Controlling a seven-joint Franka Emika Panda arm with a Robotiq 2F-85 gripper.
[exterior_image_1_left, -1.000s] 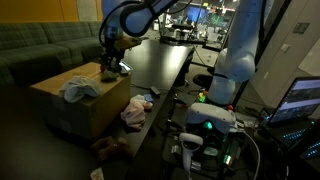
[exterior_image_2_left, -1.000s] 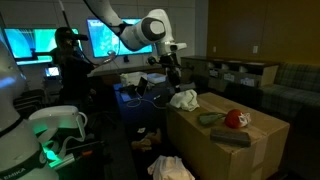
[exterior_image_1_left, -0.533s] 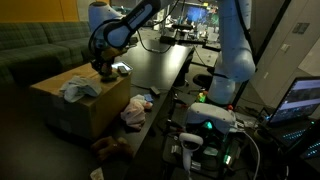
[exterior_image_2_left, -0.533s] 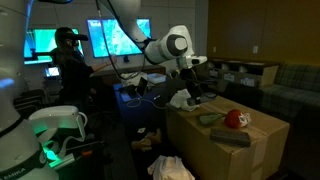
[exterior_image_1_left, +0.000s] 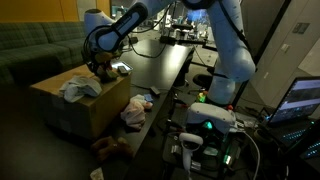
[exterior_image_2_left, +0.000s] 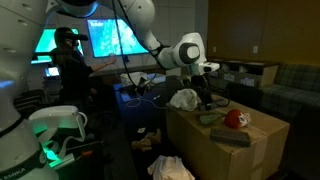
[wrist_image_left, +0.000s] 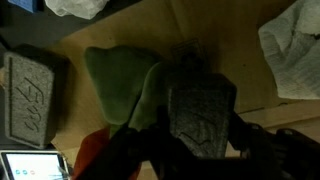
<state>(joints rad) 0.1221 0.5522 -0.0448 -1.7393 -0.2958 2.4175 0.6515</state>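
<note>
On top of the cardboard box (exterior_image_2_left: 190, 140), the gripper (exterior_image_2_left: 207, 98) hung low over a green cloth (wrist_image_left: 115, 80). In the wrist view one grey textured block held between the fingers (wrist_image_left: 200, 115) sat directly against the cloth's bunched edge, where a fold rose toward it. A second grey block with the same embossed pattern (wrist_image_left: 30, 85) showed at the left edge. That was a loose item. The claw was neither wide apart nor fully clenched, and whether it actually pinched the cloth could not be told.

The green cloth lay flat on the box top, roughly mid-surface, with a red object (exterior_image_2_left: 235, 119) just beside it. A crumpled white cloth (exterior_image_2_left: 184, 98) rested near the box edge toward the arm's base, close to the gripper but apart from the green cloth. A dark flat item (exterior_image_2_left: 235, 138) lay nearer the box's front edge.

More cloth (exterior_image_1_left: 135, 110) lay on the table beside the box. A person in a headset (exterior_image_2_left: 68, 60) sat before lit monitors (exterior_image_2_left: 115, 40).
</note>
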